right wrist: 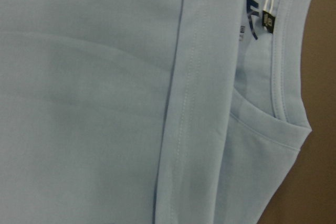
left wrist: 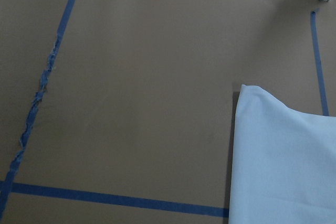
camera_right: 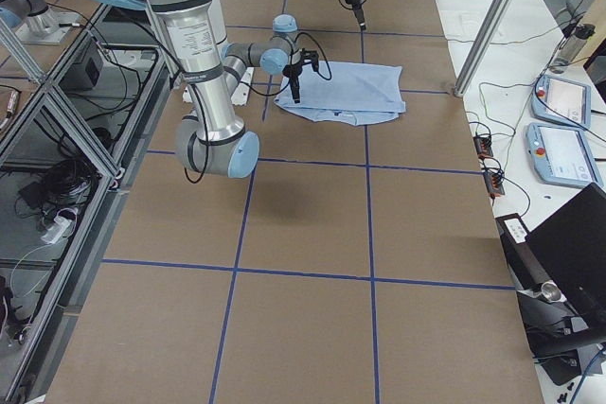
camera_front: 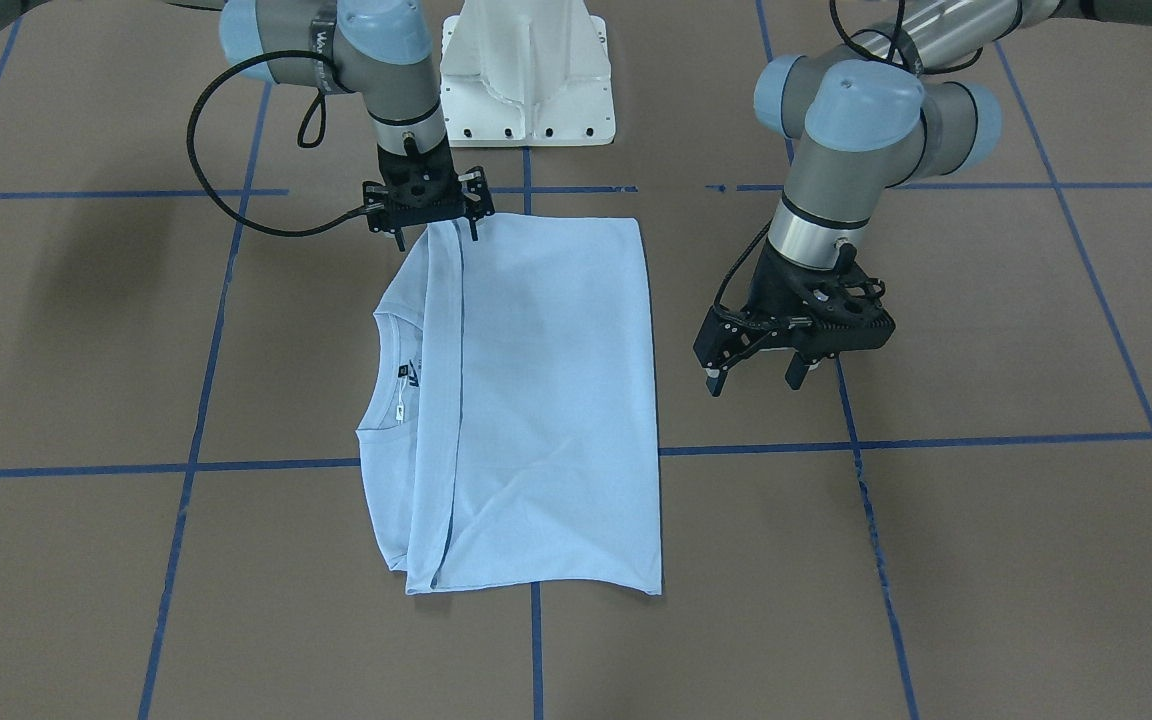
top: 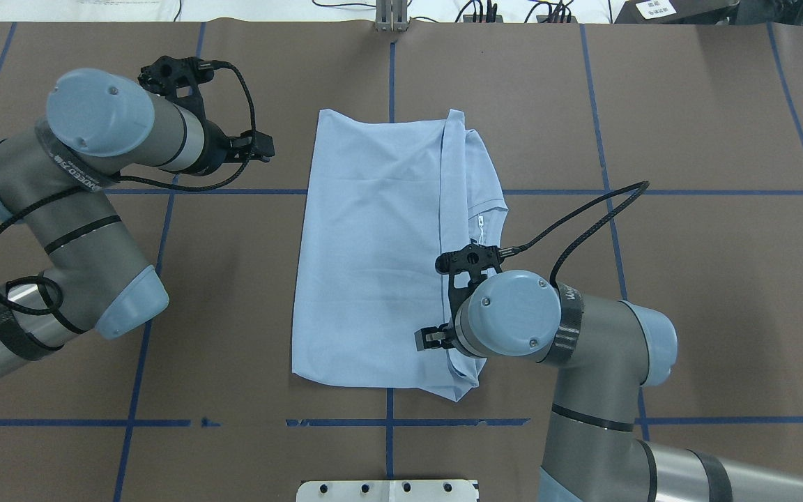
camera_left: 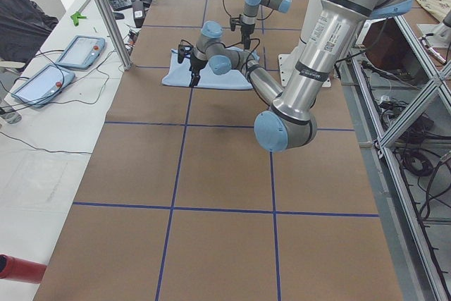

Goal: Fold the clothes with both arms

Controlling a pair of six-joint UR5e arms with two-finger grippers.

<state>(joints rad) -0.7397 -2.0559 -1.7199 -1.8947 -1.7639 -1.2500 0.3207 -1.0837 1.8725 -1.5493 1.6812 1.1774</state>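
Blue shirt lies long, near to far. Right gripper hangs over its fold; left gripper waits beside. Both open, empty.

Blue-taped brown table, white pedestal base.

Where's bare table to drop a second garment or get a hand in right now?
Free: brown table on the robot's right past the T-shirt collar; the operator-side strip beyond the shirt; the far left past the left arm's fingers. Crowded: the edge by the white pedestal, where the right arm's fingers hang at the shirt's corner.
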